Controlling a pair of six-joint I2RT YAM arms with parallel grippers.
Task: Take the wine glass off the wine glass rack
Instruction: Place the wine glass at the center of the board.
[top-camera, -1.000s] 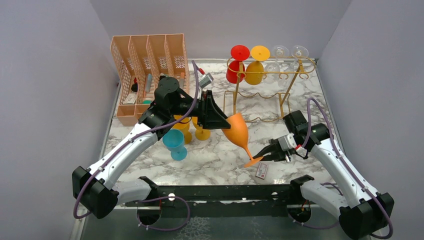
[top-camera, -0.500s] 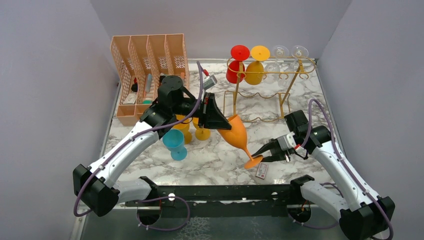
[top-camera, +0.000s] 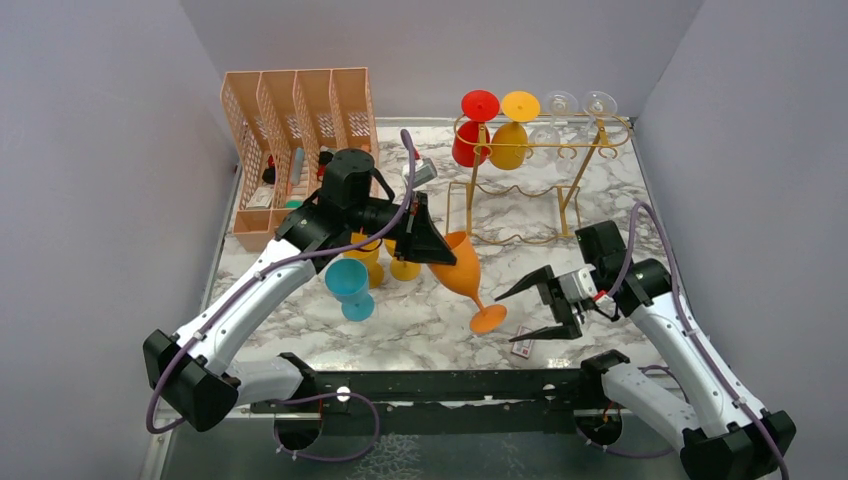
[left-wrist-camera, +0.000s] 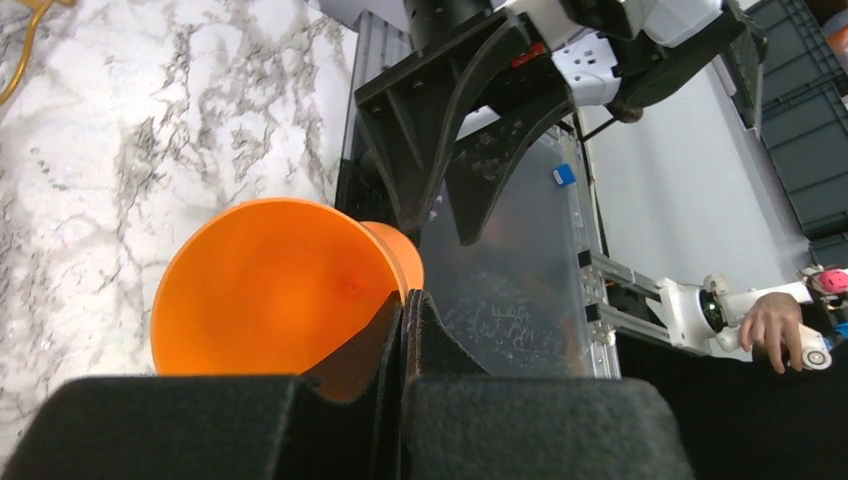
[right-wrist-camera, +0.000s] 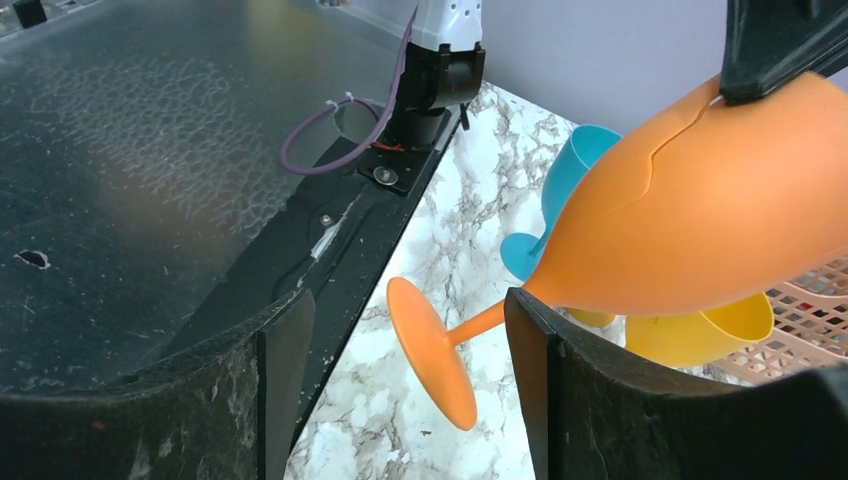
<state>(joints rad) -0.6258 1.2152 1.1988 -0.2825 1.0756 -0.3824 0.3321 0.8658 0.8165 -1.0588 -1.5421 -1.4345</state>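
Observation:
An orange wine glass (top-camera: 462, 268) hangs tilted over the marble table, foot (top-camera: 487, 319) pointing down and to the right. My left gripper (top-camera: 438, 250) is shut on its rim; in the left wrist view the pads (left-wrist-camera: 404, 305) pinch the edge of the orange bowl (left-wrist-camera: 270, 290). My right gripper (top-camera: 535, 305) stands open just right of the foot, touching nothing. In the right wrist view the foot (right-wrist-camera: 432, 350) lies between the spread fingers of that gripper (right-wrist-camera: 405, 300). The gold wine glass rack (top-camera: 545, 147) at the back holds a red glass (top-camera: 470, 140), a yellow glass (top-camera: 510, 140) and clear ones (top-camera: 560, 105).
A peach lattice file organiser (top-camera: 290, 130) stands at the back left. A teal glass (top-camera: 348, 285) and yellow glasses (top-camera: 385, 255) stand under the left arm. A small card (top-camera: 522, 343) lies by the black frame (top-camera: 450, 385) at the near edge.
My right gripper has let go of the orange glass's foot and opened wide. My left gripper has shut on the rim and carried the glass slightly down.

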